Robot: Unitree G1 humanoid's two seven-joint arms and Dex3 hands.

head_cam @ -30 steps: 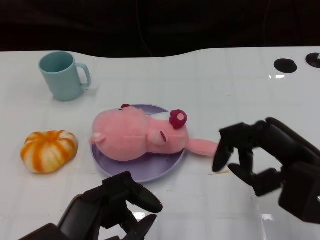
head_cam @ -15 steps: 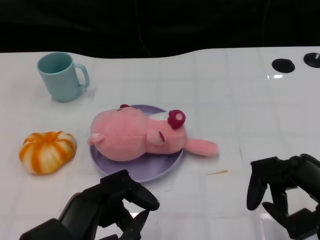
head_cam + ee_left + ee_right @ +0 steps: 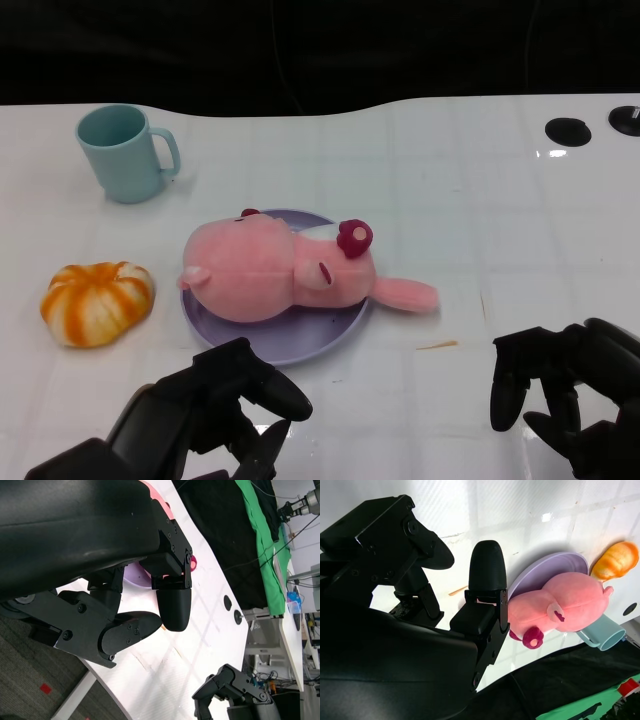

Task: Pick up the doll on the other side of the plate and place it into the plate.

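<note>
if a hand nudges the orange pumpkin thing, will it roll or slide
The pumpkin looks squat and ribbed, resting on a broad base, so it would probably slide rather than roll. The white table looks glossy, so even a light push may shift it.

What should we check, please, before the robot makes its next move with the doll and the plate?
1. Doll on the purple plate: ok, its body lies on it.
2. Doll fully inside the rim: not ok, one pink limb hangs over onto the table.
3. Right hand free of the doll: ok, apart from it, holding nothing.
4. Left hand empty: ok, nothing in its fingers.
5. Teal mug and orange pumpkin toy clear of the plate: ok, both apart from it.
</note>
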